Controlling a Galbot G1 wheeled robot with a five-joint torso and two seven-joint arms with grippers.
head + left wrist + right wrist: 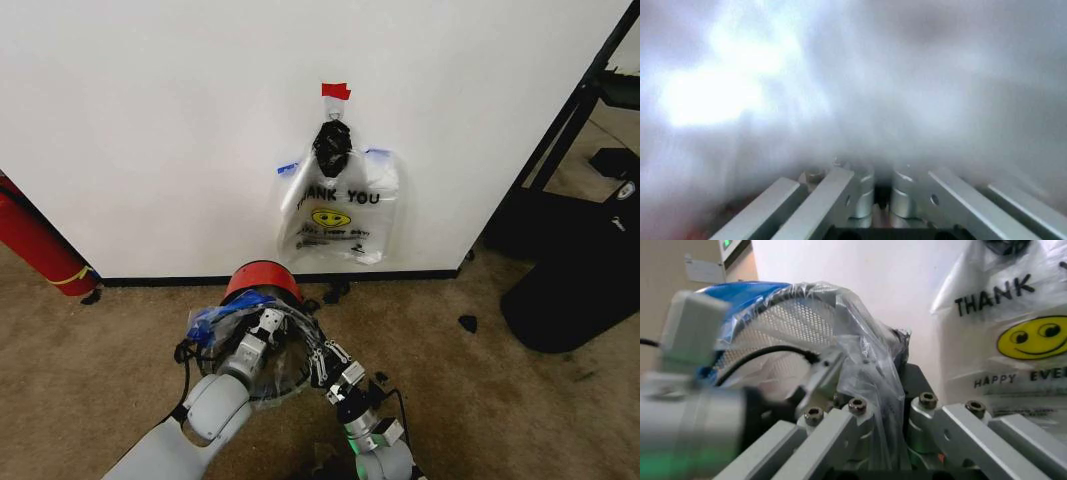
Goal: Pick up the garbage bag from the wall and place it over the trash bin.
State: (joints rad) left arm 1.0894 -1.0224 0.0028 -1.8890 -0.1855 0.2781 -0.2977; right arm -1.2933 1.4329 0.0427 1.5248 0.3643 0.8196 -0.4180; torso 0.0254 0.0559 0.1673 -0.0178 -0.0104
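Head view: the garbage bag (262,352) is off the wall (160,130) and draped between both arms at 6 o'clock, over the mouth of the trash bin (262,284), whose red rim sits at 12 o'clock from the grippers, close to the wall base. Left gripper (265,325) is buried in the film with blue handle material bunched at its 9 o'clock; right gripper (325,358) sits at the bag's 3 o'clock edge. The bunch of bags (338,205) hangs on the wall at 12 o'clock under a black knot and red tape. Left wrist view: milky plastic right up against the lens, left gripper (875,192) jaws nearly pressed together, film seemingly nipped between them. Right wrist view: right gripper (888,412) pinches a crinkled fold of the garbage bag (860,370); the wall bunch (1020,335) with its smiley print is behind. Judgement: the bag is near weightless, limp, slippery and tears easily; it keeps no shape unaided. Hold opposite rim edges near the handles, keep the mouth spread, avoid hard pulls.
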